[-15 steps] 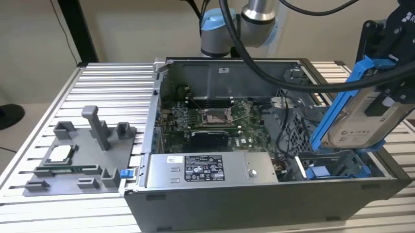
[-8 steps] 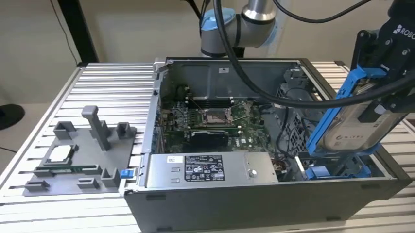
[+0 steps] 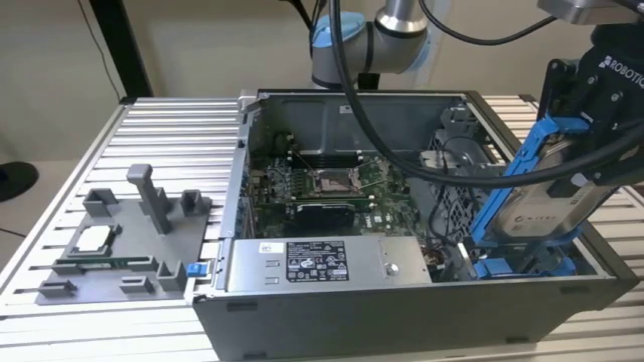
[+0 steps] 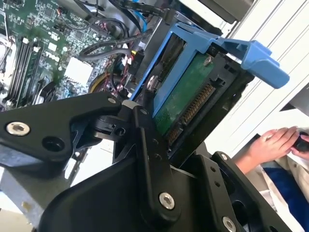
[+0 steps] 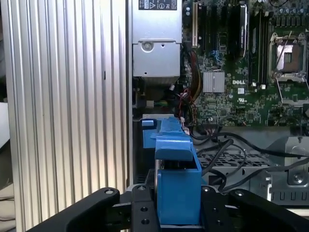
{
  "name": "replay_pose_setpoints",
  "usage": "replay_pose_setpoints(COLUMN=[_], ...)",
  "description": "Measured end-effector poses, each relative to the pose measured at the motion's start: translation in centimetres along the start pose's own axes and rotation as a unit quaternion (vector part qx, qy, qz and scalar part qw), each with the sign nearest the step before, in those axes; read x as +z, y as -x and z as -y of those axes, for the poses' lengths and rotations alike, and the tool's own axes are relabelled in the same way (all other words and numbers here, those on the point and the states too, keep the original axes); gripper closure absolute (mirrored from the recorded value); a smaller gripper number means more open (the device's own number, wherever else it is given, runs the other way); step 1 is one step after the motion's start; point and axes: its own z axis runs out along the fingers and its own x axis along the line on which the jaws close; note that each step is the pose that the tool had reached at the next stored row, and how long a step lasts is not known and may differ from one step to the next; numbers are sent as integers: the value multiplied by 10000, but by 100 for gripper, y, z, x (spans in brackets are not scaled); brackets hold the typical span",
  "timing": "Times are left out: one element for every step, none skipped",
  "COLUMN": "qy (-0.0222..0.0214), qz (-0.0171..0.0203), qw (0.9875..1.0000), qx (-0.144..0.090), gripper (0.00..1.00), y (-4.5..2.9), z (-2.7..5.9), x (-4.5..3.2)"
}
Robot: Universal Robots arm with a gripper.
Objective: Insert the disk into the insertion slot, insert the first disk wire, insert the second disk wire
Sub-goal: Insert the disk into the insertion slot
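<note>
My gripper (image 3: 581, 147) is shut on the disk (image 3: 548, 204), a silver-grey drive with a white label in a bright blue carrier. The disk hangs tilted over the near corner of the open computer case at the exterior view's right. Its lower end sits just above the insertion slot (image 3: 523, 265), a bay with blue rails. In the second wrist view the disk's (image 4: 188, 92) green board and connector face the camera, and a black finger (image 4: 145, 130) presses its edge. The first wrist view shows the blue carrier (image 5: 178, 179) end-on between both fingers. Loose black cables (image 5: 227, 147) lie beside the bay.
A grey power-supply box (image 3: 322, 264) fills the case's front next to the slot, with the motherboard (image 3: 322, 188) behind it. A grey fixture (image 3: 131, 241) holding small parts sits on the ribbed table (image 3: 171, 136). A person's hand (image 4: 277, 140) rests beyond the table edge.
</note>
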Motion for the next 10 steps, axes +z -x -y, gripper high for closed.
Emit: replay_pose_setpoints(qy=[0,-1,-1,-2,-2,-2,-2,-3,-3,-4], qz=[7,13,19,25,31,37,42,48,52,56], qw=[10000,10000,10000,10000,10000,10000,10000,10000,10000,10000], qx=[0,0,0,0,0,0,0,0,0,0], gripper=[100,100,100,100,100,100,100,100,100,100], y=[0,0,0,0,0,0,0,0,1,1], z=[4,9,14,19,22,26,29,32,35,39], x=[10,20,30,43,55,68,81,93,104,114])
